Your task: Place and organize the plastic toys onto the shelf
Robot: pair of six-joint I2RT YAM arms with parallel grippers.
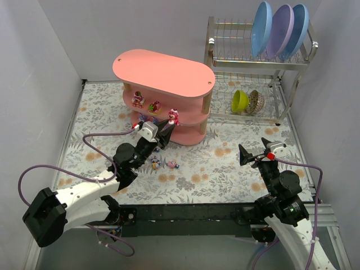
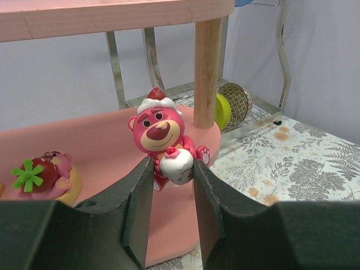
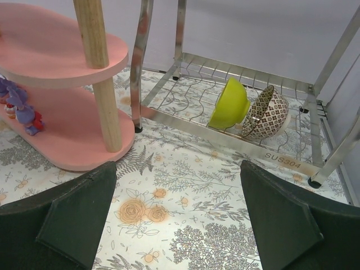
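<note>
My left gripper [image 2: 171, 171] was clamped on the bear [image 2: 160, 132], its fingers [image 2: 140, 202] pressing either side of the toy's lower body while the head and hat stood free above them. The bear sat upright over the middle tier [image 2: 101, 135] of the shelf [image 1: 163, 70], near that tier's right end and just in front of the post [image 2: 207, 67]; I could not tell whether its feet touched the surface. A strawberry toy [image 2: 48, 177] lay further left on the same tier, well apart. Three toys [image 1: 163, 164] waited on the table [image 1: 225, 163] by my left arm. My right gripper [image 3: 177, 169] hung spread wide and empty above the table, near the rack [image 3: 236, 84]. My worry was the release: if I let go with the bear not yet seated, it could tip forward and drop off the front edge, which looked close. Pulling back with a finger brushing it could drag it off the same way. Raising the wrist looked risky too, since the top tier [image 2: 112, 17] sat low overhead and a knock could shake what was placed
</note>
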